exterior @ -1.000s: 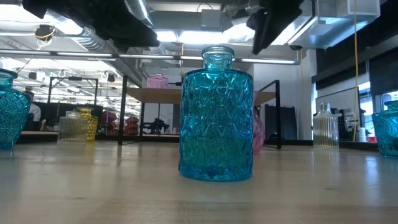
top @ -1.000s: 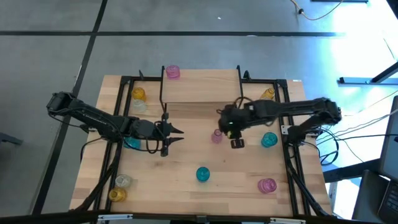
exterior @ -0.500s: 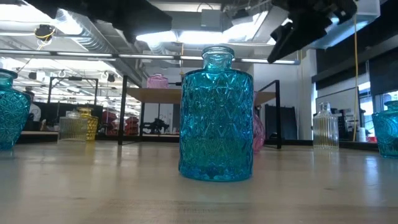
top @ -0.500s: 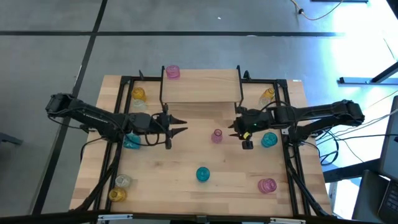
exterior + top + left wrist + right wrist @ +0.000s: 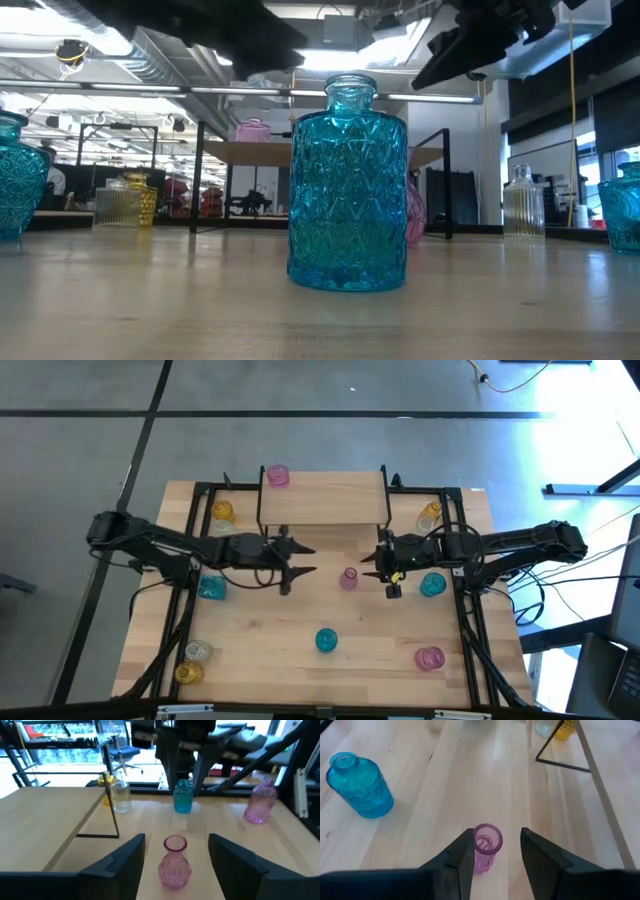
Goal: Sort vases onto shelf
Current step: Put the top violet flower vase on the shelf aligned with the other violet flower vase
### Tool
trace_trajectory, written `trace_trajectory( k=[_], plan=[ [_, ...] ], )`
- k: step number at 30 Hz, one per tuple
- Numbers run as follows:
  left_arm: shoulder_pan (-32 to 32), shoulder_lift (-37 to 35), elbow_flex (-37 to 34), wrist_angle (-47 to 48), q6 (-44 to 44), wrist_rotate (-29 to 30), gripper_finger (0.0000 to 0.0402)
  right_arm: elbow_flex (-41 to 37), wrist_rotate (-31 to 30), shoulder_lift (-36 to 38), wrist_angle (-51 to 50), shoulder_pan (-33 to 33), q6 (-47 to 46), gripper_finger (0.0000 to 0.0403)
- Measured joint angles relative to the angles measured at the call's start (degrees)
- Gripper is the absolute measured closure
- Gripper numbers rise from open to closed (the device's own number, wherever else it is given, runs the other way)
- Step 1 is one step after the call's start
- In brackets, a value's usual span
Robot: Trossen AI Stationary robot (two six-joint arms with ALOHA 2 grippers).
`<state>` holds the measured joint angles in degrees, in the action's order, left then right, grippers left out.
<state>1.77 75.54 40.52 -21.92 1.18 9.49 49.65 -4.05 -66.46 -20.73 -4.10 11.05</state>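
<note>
Both arms are aimed at the same little pink vase, which stands upright on the bare table just right of centre in the overhead shot, below the shelf at top centre. The left gripper comes in from the left with its fingers spread wide and nothing between them, probably lined up to scoop it. The right gripper sits just beside the vase on the other side, fingers parted and empty too, so my guess is it's there to hand over or back off. The vase is a small bulb-bodied thing, ribbed see-through pink glass with a narrow neck and flared rim. One pink jar already sits on the shelf's upper-left corner.
</note>
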Motion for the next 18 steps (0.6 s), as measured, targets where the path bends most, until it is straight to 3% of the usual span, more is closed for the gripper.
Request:
trace_trajectory(
  k=[9,18],
  plan=[
    [0.5,12.5,7.6,-1.9,-3.0,5.8,0.0189,-0.9,1.2,1.5,-1.2,0.0,2.2,0.0260],
    [-1.1,22.5,16.1,2.6,1.1,-4.4,0.0189,-7.9,1.6,12.1,3.4,0.0,3.6,0.0260]
  ],
)
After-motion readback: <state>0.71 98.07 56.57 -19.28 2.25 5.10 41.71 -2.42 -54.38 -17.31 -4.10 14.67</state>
